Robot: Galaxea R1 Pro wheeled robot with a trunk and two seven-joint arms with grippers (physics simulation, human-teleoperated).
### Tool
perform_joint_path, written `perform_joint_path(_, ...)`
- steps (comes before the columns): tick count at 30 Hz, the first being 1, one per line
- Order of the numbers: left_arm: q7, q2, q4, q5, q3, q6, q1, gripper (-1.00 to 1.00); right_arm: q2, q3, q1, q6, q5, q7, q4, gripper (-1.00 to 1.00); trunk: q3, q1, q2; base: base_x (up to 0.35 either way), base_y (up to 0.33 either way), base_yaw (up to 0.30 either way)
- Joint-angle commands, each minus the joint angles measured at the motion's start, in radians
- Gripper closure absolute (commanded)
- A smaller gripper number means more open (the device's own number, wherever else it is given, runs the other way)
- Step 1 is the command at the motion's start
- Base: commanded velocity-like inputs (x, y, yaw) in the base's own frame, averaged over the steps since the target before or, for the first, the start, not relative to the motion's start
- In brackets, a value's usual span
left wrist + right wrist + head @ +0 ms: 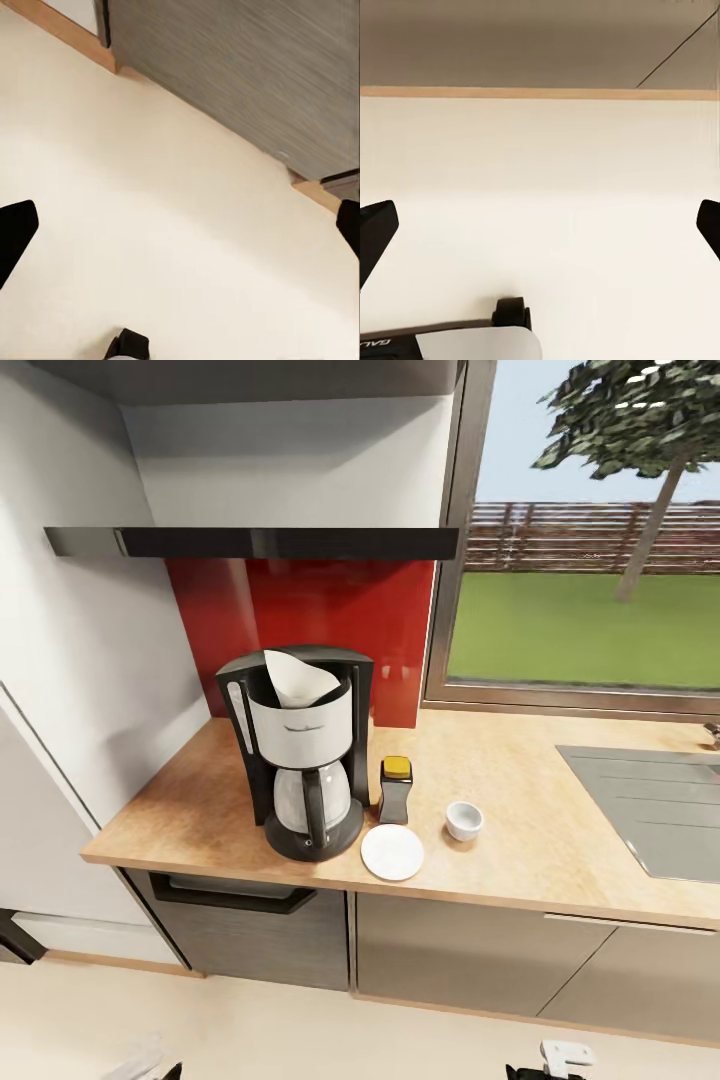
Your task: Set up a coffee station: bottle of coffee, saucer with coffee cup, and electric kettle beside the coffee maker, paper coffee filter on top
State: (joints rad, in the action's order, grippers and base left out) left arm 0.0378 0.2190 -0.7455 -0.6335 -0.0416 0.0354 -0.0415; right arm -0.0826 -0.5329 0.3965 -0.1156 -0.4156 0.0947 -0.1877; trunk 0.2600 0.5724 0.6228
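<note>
Both jaws hang spread and empty; probably next, lift the cup (pixel 464 820) upright, then set it centred on the saucer (pixel 392 852).

Yellow-lidded bottle of coffee (pixel 395 790), seemingly dark brown; white saucer (pixel 392 852).

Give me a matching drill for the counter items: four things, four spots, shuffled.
Things:
1. paper coffee filter
2. bottle of coffee
3. saucer
4. coffee cup

Places:
A. bare on the kitchen countertop, off the saucer, on its sink side
B. at the counter's front edge, empty
C. in the top of the coffee maker
D. upright beside the carafe

Pairs: 1-C, 2-D, 3-B, 4-A
</note>
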Motion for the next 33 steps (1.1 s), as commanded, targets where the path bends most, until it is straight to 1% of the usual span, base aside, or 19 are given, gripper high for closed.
perform_joint_path(1, 0.018, 0.002, 0.029, 0.046, -0.005, 0.031, -0.001, -1.0, 0.0, -0.009, 0.001, -0.016, -0.007, 0.006, 0.001, -1.0, 0.001, 0.0, 0.001, 0.0, 0.0, 0.0)
perform_joint_path(3, 0.043, 0.003, 0.05, 0.087, -0.004, 0.048, 0.0, -1.0, 0.0, -0.009, 0.0, -0.036, -0.007, 0.006, 0.001, -1.0, 0.001, 0.0, 0.001, 0.0, 0.0, 0.0)
perform_joint_path(4, 0.075, 0.004, 0.068, 0.122, -0.004, 0.058, 0.0, -1.0, 0.0, -0.009, 0.0, -0.061, -0.007, 0.008, 0.001, -1.0, 0.001, 0.0, 0.001, 0.0, 0.0, 0.0)
perform_joint_path(5, 0.094, 0.006, 0.077, 0.137, -0.004, 0.061, 0.0, -1.0, 0.0, -0.009, -0.001, -0.075, -0.007, 0.008, 0.002, -1.0, 0.001, 0.0, 0.001, 0.0, 0.0, 0.0)
perform_joint_path(6, 0.13, 0.011, 0.096, 0.164, -0.004, 0.065, 0.0, -1.0, 0.0, -0.008, -0.001, -0.102, -0.008, 0.009, 0.004, -1.0, 0.001, 0.0, 0.001, 0.0, 0.0, 0.0)
perform_joint_path(8, 0.165, 0.021, 0.118, 0.187, -0.004, 0.068, -0.001, -1.0, 0.0, -0.008, -0.003, -0.128, -0.008, 0.01, 0.007, -1.0, 0.001, 0.0, 0.001, 0.0, 0.0, 0.0)
perform_joint_path(9, 0.196, 0.033, 0.142, 0.204, -0.005, 0.069, -0.002, -1.0, 0.0, -0.007, -0.006, -0.15, -0.008, 0.011, 0.013, -1.0, 0.001, 0.0, 0.001, 0.0, 0.0, 0.0)
perform_joint_path(10, 0.21, 0.04, 0.155, 0.211, -0.005, 0.07, -0.002, -1.0, 0.0, -0.007, -0.007, -0.16, -0.008, 0.011, 0.017, -1.0, 0.001, 0.0, 0.001, 0.0, 0.0, 0.0)
perform_joint_path(11, 0.268, 0.067, 0.212, 0.234, -0.009, 0.07, -0.004, -1.0, 0.0, -0.008, -0.011, -0.203, -0.01, 0.012, 0.031, -1.0, 0.001, 0.0, 0.001, 0.0, 0.0, 0.0)
perform_joint_path(14, 0.321, 0.093, 0.243, 0.255, -0.012, 0.068, -0.006, -1.0, 0.0, -0.008, -0.015, -0.231, -0.011, 0.012, 0.036, -1.0, 0.001, 0.0, 0.001, 0.0, 0.0, 0.0)
perform_joint_path(17, 0.363, 0.106, 0.254, 0.279, -0.014, 0.065, -0.007, -1.0, 0.0, -0.008, -0.017, -0.244, -0.011, 0.013, 0.038, -1.0, 0.001, 0.0, 0.001, 0.0, 0.0, 0.0)
perform_joint_path(19, 0.387, 0.11, 0.258, 0.306, -0.015, 0.058, -0.007, -1.0, 0.0, -0.008, -0.018, -0.248, -0.01, 0.014, 0.038, -1.0, 0.001, 0.0, 0.001, 0.0, 0.0, 0.0)
perform_joint_path(21, 0.404, 0.111, 0.261, 0.358, -0.016, 0.046, -0.006, -1.0, 0.002, -0.008, -0.019, -0.251, -0.01, 0.014, 0.039, -1.0, 0.001, 0.0, 0.001, 0.0, 0.0, 0.0)
perform_joint_path(22, 0.414, 0.108, 0.261, 0.479, -0.015, -0.011, -0.006, -1.0, 0.005, -0.007, -0.019, -0.254, -0.009, 0.015, 0.041, -1.0, 0.001, 0.0, 0.001, 0.0, 0.0, 0.0)
perform_joint_path(24, 0.414, 0.107, 0.261, 0.5, -0.015, -0.035, -0.007, -1.0, 0.006, -0.007, -0.019, -0.254, -0.009, 0.015, 0.041, -1.0, 0.001, 0.0, 0.001, 0.0, 0.0, 0.0)
perform_joint_path(27, 0.415, 0.106, 0.26, 0.519, -0.014, -0.067, -0.007, -1.0, 0.006, -0.008, -0.018, -0.254, -0.009, 0.014, 0.041, -1.0, 0.001, 0.0, 0.001, 0.0, 0.0, 0.0)
perform_joint_path(33, 0.412, 0.104, 0.259, 0.523, -0.014, -0.076, -0.007, -1.0, 0.003, -0.008, -0.019, -0.254, -0.009, 0.013, 0.042, -1.0, 0.001, 0.0, 0.001, -0.061, 0.057, 0.0)
